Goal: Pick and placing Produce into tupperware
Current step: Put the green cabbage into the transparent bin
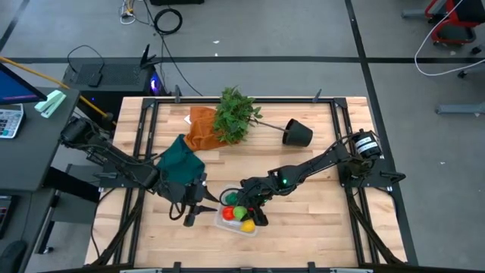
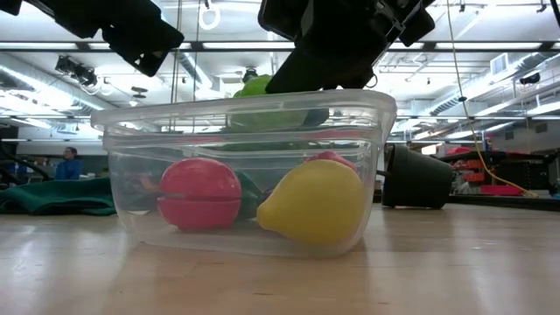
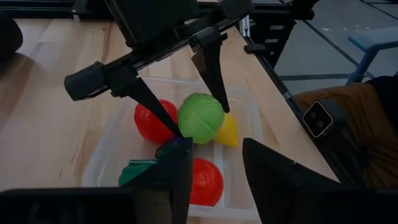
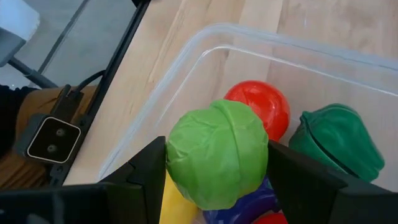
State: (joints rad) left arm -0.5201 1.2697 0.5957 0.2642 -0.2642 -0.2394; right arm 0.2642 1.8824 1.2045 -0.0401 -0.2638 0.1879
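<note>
1. Nearest the low camera stands the tupperware (image 2: pixel 245 166), a clear shallow tub on the wooden counter (image 2: pixel 455 262), with a yellow piece (image 2: pixel 311 203) and a red piece (image 2: pixel 199 193) against its front wall.
2. Right claw (image 3: pixel 200 98): its two dark fingers (image 4: pixel 149 168) are open around a light-green round piece (image 4: pixel 217 152), one finger on each side, and it still rests on the tub's contents. In the high view this claw (image 1: pixel 244 203) sits over the tub (image 1: pixel 227 224) at the counter's front edge.
3. Left claw (image 3: pixel 214 171): its fingers stand apart with nothing between them; it hovers just beside the tub, pointing at it. In the high view it (image 1: pixel 193 214) lies to the tub's left.
4. Produce count, from the wrist views: two red pieces (image 3: pixel 152 121) (image 3: pixel 205 180), one yellow, one dark-green piece (image 4: pixel 336 143), one purple piece (image 4: pixel 249 202) partly hidden under the light-green one, and the light-green piece; six in all, all resting in the tub.
5. Surroundings, one of each: a dark-green cloth (image 1: pixel 180 158) near the left arm, an orange cloth (image 1: pixel 201 127) behind it, a leafy plant (image 1: pixel 236 114) lying over the orange cloth, and a black pot (image 1: pixel 297 133) tipped on its side. All are well apart from the tub.
6. Obstruction: in the low view the right arm's dark body hides part of the light-green piece (image 2: pixel 256 86).
</note>
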